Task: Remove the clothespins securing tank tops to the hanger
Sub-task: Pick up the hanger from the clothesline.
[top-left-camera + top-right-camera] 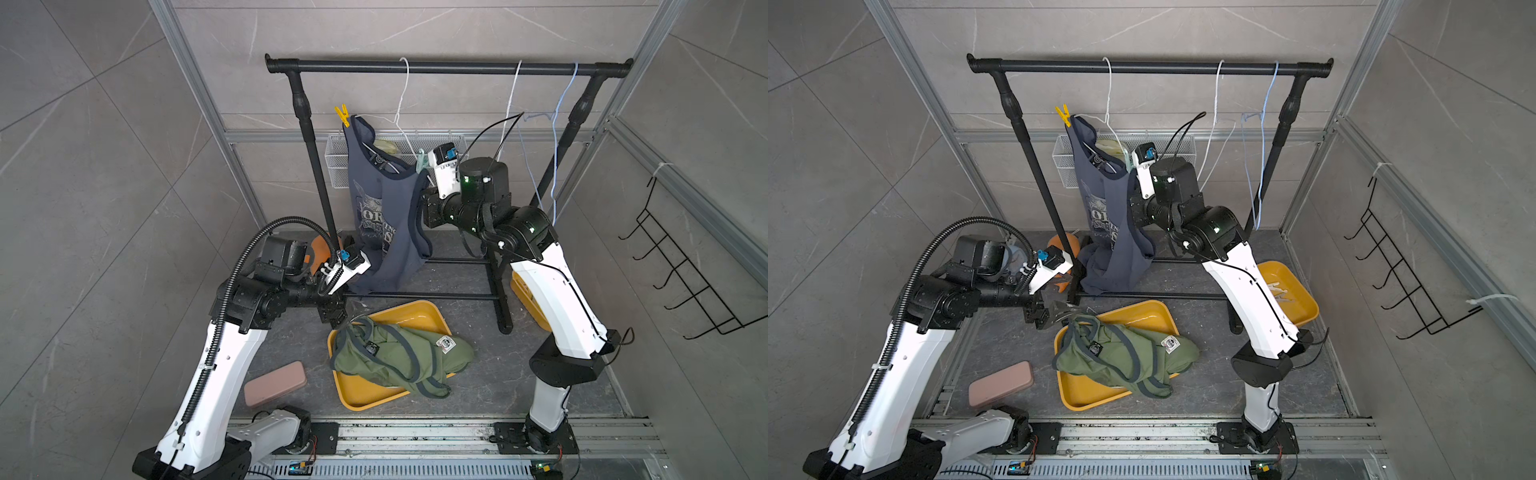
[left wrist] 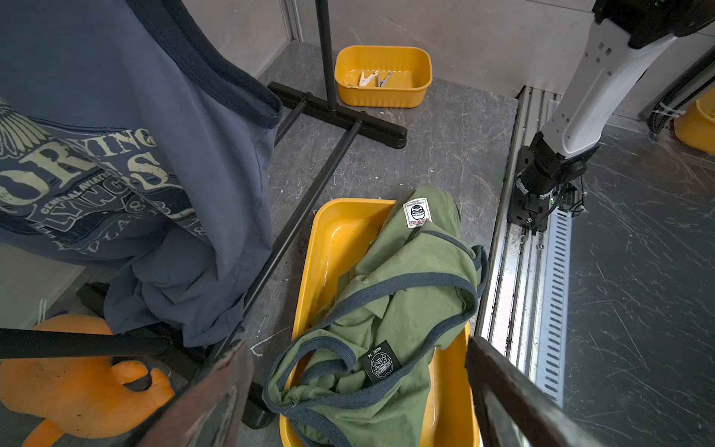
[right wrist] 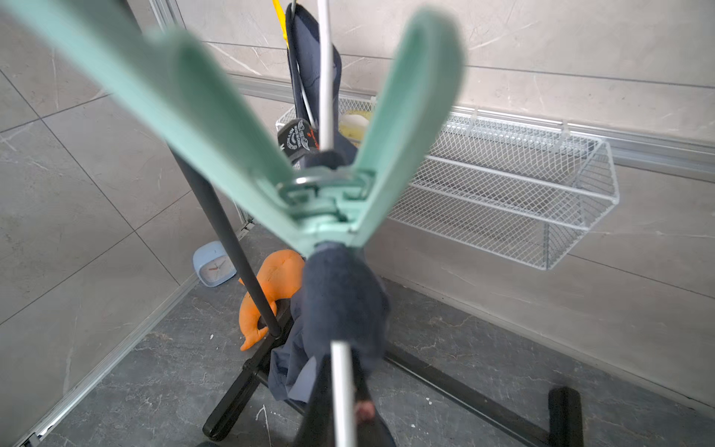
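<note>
A slate blue tank top (image 1: 386,216) hangs from a white hanger (image 1: 401,104) on the rack. A yellow clothespin (image 1: 342,115) clips its far strap and a mint green clothespin (image 3: 321,193) clips the near strap. My right gripper (image 3: 340,410) sits just below the mint clothespin, shut, with the white hanger wire between its dark fingers. An olive tank top lies heaped in a yellow tray (image 1: 419,311). My left gripper (image 2: 358,344) hangs open above it, holding nothing. White clothespins (image 2: 373,78) lie in a small yellow bin (image 2: 381,96).
The black rack (image 1: 449,66) also carries an empty white hanger (image 1: 513,95) and a blue one (image 1: 561,108). A white mesh basket (image 3: 503,185) hangs on the back wall. An orange toy (image 2: 77,379), a pink case (image 1: 274,382) and a small clock (image 3: 214,263) lie on the floor.
</note>
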Tool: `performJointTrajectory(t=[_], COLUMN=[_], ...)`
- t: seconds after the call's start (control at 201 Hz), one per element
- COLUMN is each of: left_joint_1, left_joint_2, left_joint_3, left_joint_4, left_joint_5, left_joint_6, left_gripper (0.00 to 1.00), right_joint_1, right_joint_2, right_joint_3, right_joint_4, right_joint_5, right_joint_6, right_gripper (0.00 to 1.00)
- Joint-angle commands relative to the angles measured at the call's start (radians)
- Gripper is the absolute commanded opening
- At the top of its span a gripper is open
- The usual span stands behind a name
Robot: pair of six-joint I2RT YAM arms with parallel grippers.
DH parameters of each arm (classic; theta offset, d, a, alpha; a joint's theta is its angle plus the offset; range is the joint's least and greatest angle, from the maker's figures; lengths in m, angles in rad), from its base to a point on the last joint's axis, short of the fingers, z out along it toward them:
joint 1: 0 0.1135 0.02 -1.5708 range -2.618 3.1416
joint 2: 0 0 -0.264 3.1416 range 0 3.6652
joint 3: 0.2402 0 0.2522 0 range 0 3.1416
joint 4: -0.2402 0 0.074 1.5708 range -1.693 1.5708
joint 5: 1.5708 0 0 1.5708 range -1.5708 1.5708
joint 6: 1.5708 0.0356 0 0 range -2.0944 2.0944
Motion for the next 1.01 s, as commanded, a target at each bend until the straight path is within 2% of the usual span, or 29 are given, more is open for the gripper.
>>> performJointTrajectory(t=[0.0,0.393,1.005], left_joint_1=[0.004,0.004,0.004], left_joint_2=[0.003,0.000,-0.011], left_joint_3=[0.004,0.028,0.049], left_joint_4=[0.010,-0.001,-0.053], left_joint_5=[0.034,0.041,0.046], left_joint_6=[0.019,0.016,0.056], left_gripper=[0.89,0.89,0.89], right_joint_1=[0.004,0.005,0.004], right_joint_2=[-0.089,-0.035,-0.225], right_joint_3=[-0.028,0.157,-0.040], right_joint_4=[0.141,0.094,-0.024], right_joint_5=[-0.012,-0.008,-0.017], right_joint_6=[-0.044,-0.067,-0.114], right_gripper=[0.00,0.00,0.00])
